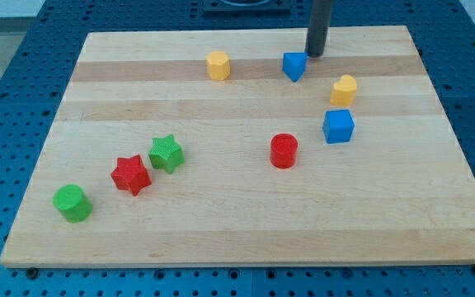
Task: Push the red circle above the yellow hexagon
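The red circle (284, 151) is a short cylinder standing near the middle of the wooden board (221, 223). The yellow hexagon (218, 64) sits near the view's top, left of centre, well up and to the left of the red circle. My tip (314, 54) is at the view's top, just right of and above a small blue block (294, 65). It stands far above the red circle and to the right of the yellow hexagon, touching neither.
A yellow heart-like block (345, 88) and a blue cube (338, 126) lie at the right. A green star (166, 153), a red star (131, 175) and a green circle (72, 203) lie at the lower left.
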Controlling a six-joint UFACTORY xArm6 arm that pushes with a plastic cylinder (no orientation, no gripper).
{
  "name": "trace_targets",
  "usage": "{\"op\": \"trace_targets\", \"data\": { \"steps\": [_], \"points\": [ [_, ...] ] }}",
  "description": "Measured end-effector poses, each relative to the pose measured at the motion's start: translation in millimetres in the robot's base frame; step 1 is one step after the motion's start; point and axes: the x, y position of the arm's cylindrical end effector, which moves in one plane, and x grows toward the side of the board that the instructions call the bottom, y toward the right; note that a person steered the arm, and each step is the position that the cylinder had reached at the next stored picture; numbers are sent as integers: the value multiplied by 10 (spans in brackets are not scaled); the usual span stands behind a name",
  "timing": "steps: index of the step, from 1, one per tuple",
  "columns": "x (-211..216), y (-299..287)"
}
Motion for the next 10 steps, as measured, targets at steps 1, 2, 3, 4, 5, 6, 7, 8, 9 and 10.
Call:
{"op": "trace_targets", "data": {
  "steps": [1, 2, 3, 4, 5, 6, 7, 8, 9, 10],
  "points": [
    [-7, -547],
    [-3, -1250],
    [-3, -1639],
    [-1, -1789],
    [36, -2065],
    [39, -2069],
    [46, -1799],
    [73, -1457],
    [118, -1398],
    [108, -1398]
  ]
}}
